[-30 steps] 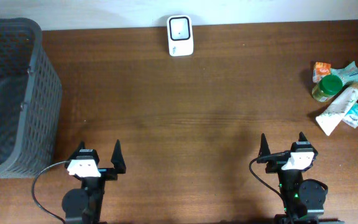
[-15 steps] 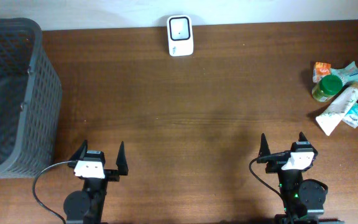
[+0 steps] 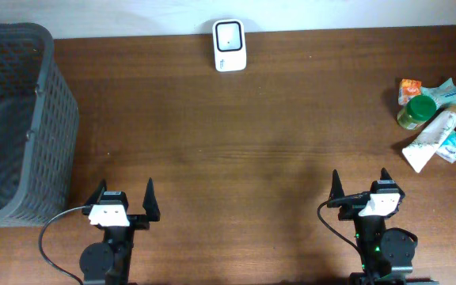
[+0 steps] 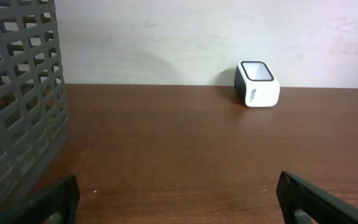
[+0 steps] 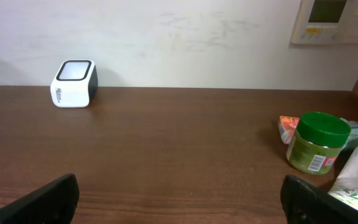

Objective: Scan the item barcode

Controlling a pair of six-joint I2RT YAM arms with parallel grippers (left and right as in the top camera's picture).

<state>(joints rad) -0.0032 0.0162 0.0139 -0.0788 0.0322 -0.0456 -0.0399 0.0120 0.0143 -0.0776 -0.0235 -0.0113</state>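
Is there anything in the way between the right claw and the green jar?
Nothing visible. Only bare table lies between the open right gripper and the jar. A tube lies close beside the jar, off that path.

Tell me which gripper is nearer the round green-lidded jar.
Right. The right gripper sits at the near edge, slightly left of the green-lidded jar; the left gripper is across the table, by the grey mesh basket.

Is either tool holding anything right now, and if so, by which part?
Nothing is held. The left tool and right tool both stand open and empty; the items lie untouched off to the right.
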